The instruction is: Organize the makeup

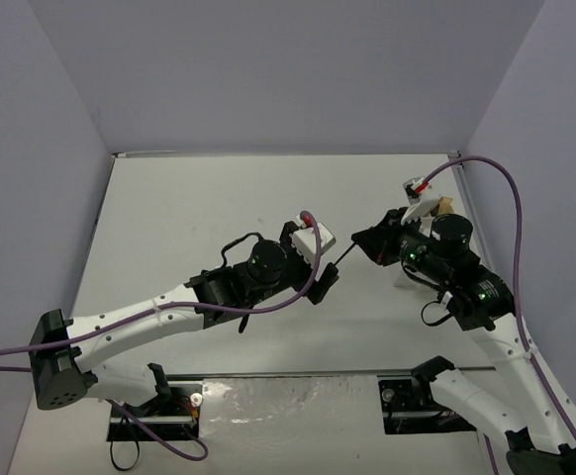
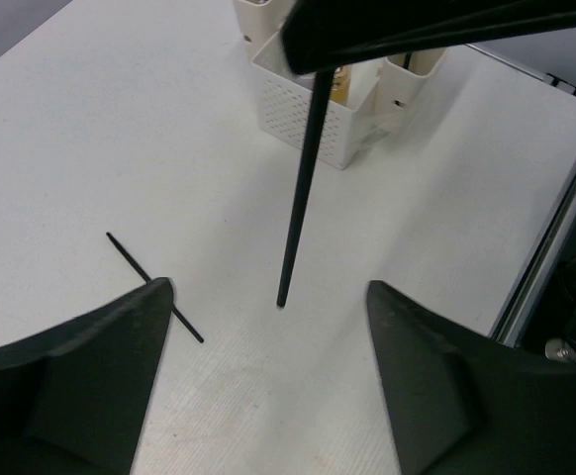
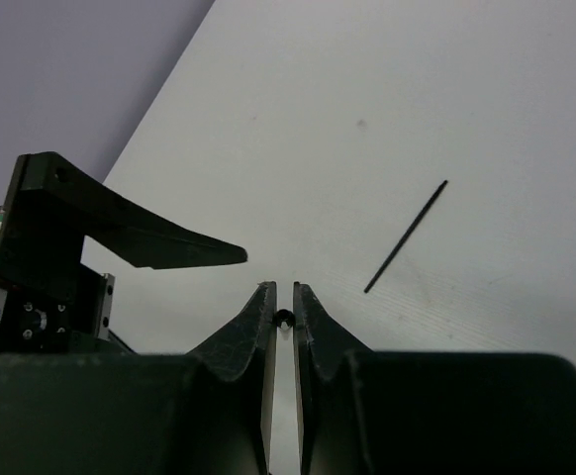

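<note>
A thin black makeup stick [image 2: 302,183] hangs point-down over the table, its upper end pinched in my right gripper [image 3: 283,293], which is shut on it. The stick's end [image 3: 284,319] shows as a dark dot between the right fingers. My left gripper [image 2: 268,341] is open just below it, its fingers [image 2: 90,366] wide apart and touching nothing. In the top view the stick [image 1: 345,257] bridges the gap between the left gripper [image 1: 330,277] and the right gripper [image 1: 371,244]. A second black stick [image 2: 155,288] lies flat on the table. A beige bottle [image 2: 340,85] stands in the white tray [image 2: 313,124].
The white perforated tray stands behind the held stick, mostly hidden under the right arm in the top view. The loose black stick [image 3: 407,236] lies left of the arms' meeting point. The table's right edge and a metal rail [image 2: 550,247] run close by.
</note>
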Robot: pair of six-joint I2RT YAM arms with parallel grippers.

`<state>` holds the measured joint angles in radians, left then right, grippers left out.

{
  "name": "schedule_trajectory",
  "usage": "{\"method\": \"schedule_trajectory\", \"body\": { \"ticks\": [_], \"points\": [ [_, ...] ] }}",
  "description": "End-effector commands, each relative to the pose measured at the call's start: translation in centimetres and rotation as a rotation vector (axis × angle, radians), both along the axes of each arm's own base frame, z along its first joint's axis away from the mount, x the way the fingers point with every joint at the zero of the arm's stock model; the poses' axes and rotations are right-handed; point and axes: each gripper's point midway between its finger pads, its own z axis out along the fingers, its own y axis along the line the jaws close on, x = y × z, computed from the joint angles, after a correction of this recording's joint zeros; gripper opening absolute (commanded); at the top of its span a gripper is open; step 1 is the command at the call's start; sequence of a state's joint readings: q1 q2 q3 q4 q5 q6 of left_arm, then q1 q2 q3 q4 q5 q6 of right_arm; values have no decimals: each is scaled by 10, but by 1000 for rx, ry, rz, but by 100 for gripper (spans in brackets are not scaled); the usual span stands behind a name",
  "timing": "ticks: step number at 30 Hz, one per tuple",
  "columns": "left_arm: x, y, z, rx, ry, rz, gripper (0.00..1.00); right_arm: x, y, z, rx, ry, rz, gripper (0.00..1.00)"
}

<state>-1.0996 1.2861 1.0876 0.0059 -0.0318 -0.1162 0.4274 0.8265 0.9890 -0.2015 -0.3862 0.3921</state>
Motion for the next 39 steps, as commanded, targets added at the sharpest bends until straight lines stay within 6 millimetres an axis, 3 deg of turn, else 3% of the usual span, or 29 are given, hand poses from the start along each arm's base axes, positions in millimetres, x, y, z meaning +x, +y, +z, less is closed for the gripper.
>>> {"method": "schedule_trajectory", "body": {
  "ticks": [1, 4, 9, 17, 24, 31, 39],
  "points": [
    [17, 16, 40, -118, -36, 149, 85, 20, -47, 13, -75, -86, -284, 0],
    [26, 26, 25, -99, 20, 222, 96, 26, -84, 9, -140, -76, -478, 0],
    [47, 60, -15, -56, 168, 364, 97, 23, -145, -2, -254, -55, -786, 0],
    [56, 99, -61, -27, 313, 492, 97, 11, -195, -12, -334, -64, -1059, 0],
    [52, 114, -85, 8, 365, 521, 97, 12, -211, -18, -399, -53, -1147, 0],
    [49, 115, -88, 5, 381, 513, 97, 29, -209, -48, -431, 9, -1138, 0],
    [46, 116, -95, -2, 393, 505, 97, 44, -222, -81, -404, 73, -1124, 0]
  ]
}}
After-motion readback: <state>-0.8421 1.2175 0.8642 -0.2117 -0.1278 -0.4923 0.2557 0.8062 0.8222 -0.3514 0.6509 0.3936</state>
